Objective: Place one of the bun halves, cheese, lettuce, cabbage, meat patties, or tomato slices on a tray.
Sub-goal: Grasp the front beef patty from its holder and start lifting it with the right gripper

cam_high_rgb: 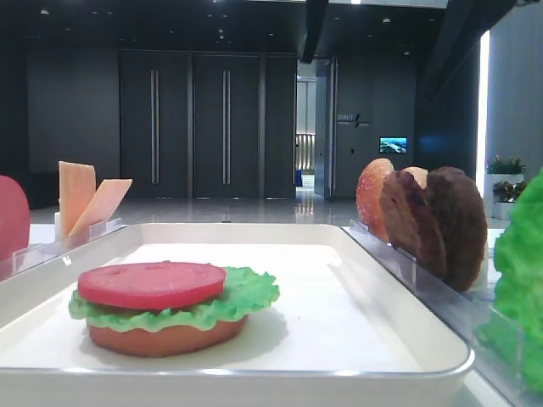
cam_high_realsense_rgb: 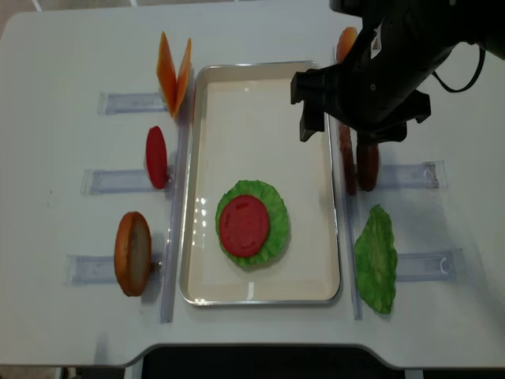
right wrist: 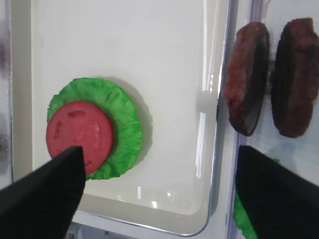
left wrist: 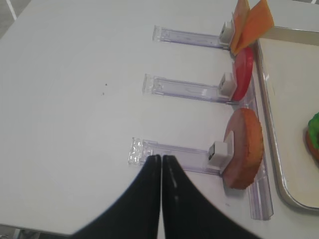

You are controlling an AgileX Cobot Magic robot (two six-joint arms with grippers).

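Right wrist view: right gripper [right wrist: 157,191] jaws apart, empty; patties [right wrist: 245,78] upper right, upright, judged stiff, light; grasp across flat faces; left gripper [left wrist: 161,164] together.

Dark panelled walls [cam_high_rgb: 195,119] back a glossy floor [cam_high_rgb: 254,208]. A small lit screen [cam_high_rgb: 393,145] glows beside an open doorway [cam_high_rgb: 307,127].

My gripper [right wrist: 158,191] hangs wide open over the tray [right wrist: 174,89] (tomato slice [right wrist: 79,130] atop lettuce [right wrist: 124,127]), meat patties [right wrist: 271,79] beside.
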